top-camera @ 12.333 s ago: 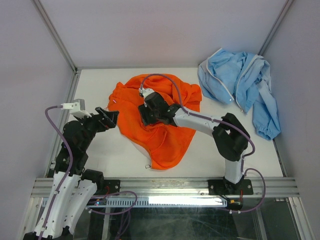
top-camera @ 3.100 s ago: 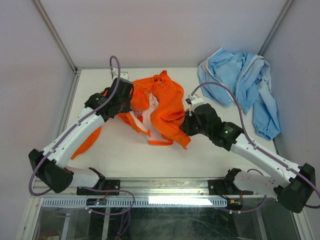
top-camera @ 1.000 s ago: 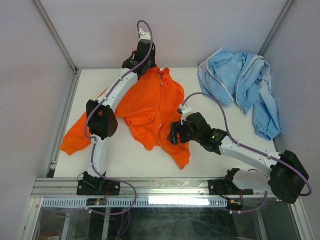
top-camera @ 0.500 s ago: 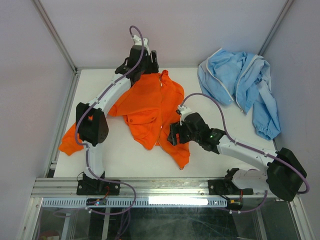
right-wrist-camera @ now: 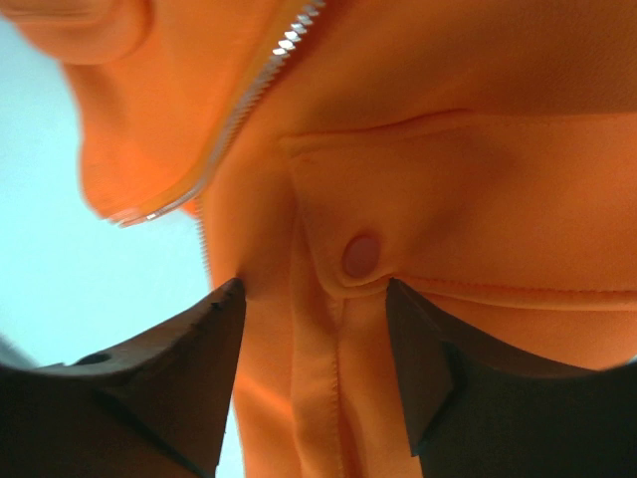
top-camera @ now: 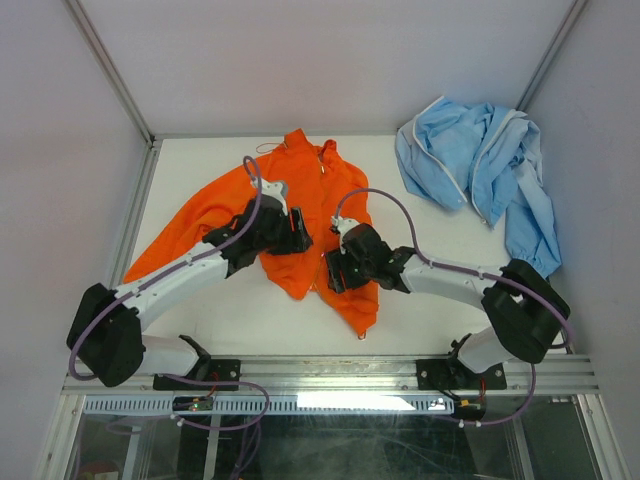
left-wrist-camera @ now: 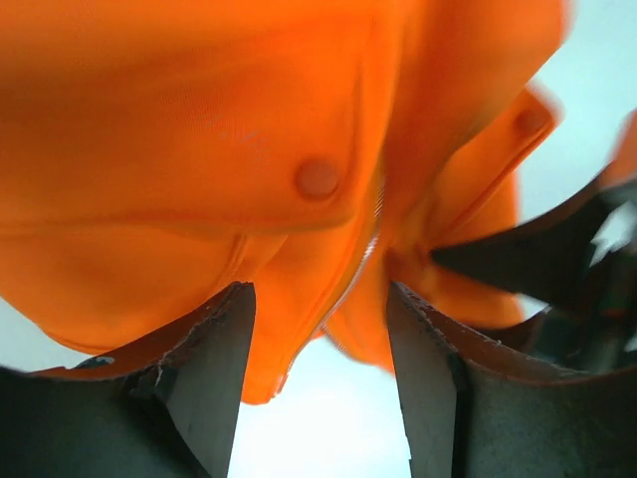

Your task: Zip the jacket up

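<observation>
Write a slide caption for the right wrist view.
Open right gripper over the orange jacket, framing a snap button on a pocket flap beside the silver zipper teeth.

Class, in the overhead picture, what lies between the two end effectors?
The jacket: its orange lower front fills the gap between the left end effector and the right end effector, as the top view shows.

White links, black joints and looping purple cables (top-camera: pixel 375 191) form the left arm (top-camera: pixel 170 283) and right arm (top-camera: pixel 445 281); left gripper (left-wrist-camera: pixel 318 299) and right gripper (right-wrist-camera: pixel 314 289) have dark wedge fingers.
</observation>
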Controlling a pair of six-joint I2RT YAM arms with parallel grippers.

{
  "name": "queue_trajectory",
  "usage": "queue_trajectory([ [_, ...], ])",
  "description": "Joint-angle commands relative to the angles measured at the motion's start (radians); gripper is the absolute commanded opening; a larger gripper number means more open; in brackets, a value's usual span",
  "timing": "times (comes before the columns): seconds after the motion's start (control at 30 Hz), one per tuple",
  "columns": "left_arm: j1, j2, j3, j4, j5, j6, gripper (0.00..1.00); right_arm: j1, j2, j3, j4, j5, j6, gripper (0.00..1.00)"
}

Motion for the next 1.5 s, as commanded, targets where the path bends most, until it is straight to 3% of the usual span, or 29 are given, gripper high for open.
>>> queue_trajectory([
  [0.0, -0.031, 0.082, -0.095, 0.090, 0.040, -0.047, 0.54, -0.007, 0.075, 0.073, 0.035, 0.148, 0.021, 0.54],
  [0.13, -0.032, 0.165, -0.200, 0.192, 0.080, -0.076, 0.49, -0.069, 0.134, 0.103, 0.044, 0.203, 0.072, 0.37],
  [0.33, -0.031, 0.250, -0.278, 0.222, 0.071, -0.102, 0.42, -0.252, 0.181, 0.134, 0.059, 0.220, 0.124, 0.28],
  [0.5, -0.032, 0.185, -0.339, 0.220, 0.083, -0.133, 0.42, -0.308, 0.145, 0.158, 0.016, 0.173, 0.077, 0.37],
  [0.7, -0.033, 0.071, -0.355, 0.204, 0.131, -0.145, 0.48, -0.200, -0.019, 0.142, -0.136, 0.142, -0.005, 0.58],
  [0.97, -0.034, -0.022, -0.332, 0.161, 0.158, -0.147, 0.53, -0.143, -0.180, 0.109, -0.409, 0.221, -0.009, 0.63],
  [1.37, -0.034, -0.110, -0.315, 0.156, 0.191, -0.158, 0.62, -0.135, 0.041, 0.186, -0.519, 0.445, -0.029, 0.71],
  [1.47, -0.034, -0.143, -0.319, 0.154, 0.189, -0.163, 0.64, -0.136, 0.103, 0.198, -0.506, 0.396, -0.044, 0.64],
])
